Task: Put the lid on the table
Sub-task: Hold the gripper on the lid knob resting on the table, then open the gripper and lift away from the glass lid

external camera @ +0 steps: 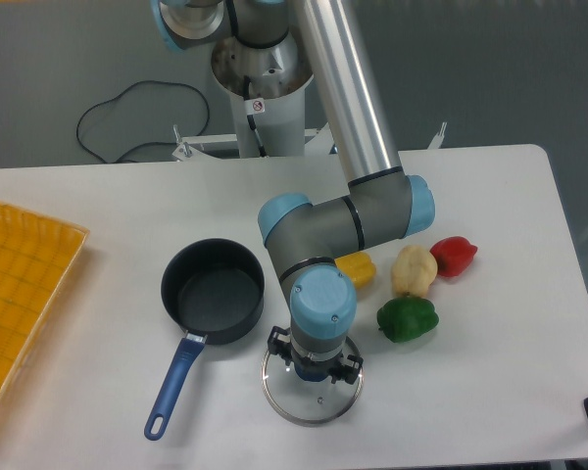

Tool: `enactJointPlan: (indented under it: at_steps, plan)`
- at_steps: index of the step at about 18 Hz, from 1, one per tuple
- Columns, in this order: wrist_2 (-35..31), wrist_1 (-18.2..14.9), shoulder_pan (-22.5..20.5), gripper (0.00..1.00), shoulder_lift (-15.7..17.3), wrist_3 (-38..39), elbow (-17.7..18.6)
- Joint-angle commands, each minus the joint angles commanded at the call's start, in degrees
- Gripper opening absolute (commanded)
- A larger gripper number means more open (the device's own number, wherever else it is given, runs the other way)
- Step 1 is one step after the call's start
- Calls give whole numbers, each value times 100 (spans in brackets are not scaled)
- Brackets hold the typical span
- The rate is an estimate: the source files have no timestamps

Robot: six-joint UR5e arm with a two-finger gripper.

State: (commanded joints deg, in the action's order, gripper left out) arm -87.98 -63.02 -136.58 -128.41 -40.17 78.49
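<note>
One clear, metal-rimmed lid [312,392] lies on the table [490,392] under our gripper [312,367]; whether it grips, we cannot tell. Nearby: saucepan [213,291], green pepper [408,319], yellow tray [20,284].

Grey floor behind, cable trailing across it

A dull grey floor [490,69] stretched away at the back, evenly lit, and a black cable [127,113] looped loosely over it at the left. Further right, the floor lay plain and shadowless.
</note>
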Motion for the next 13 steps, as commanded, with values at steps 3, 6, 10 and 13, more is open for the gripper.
enactJointPlan:
  at_steps: [3, 6, 10, 13]
  plan:
    - [9, 0, 0, 99, 105, 0, 0]
    - [-9, 9, 0, 99, 202, -44, 0]
    - [-53, 17, -9, 99, 413, -131, -9]
    - [-141, 0, -44, 99, 580, -342, 17]
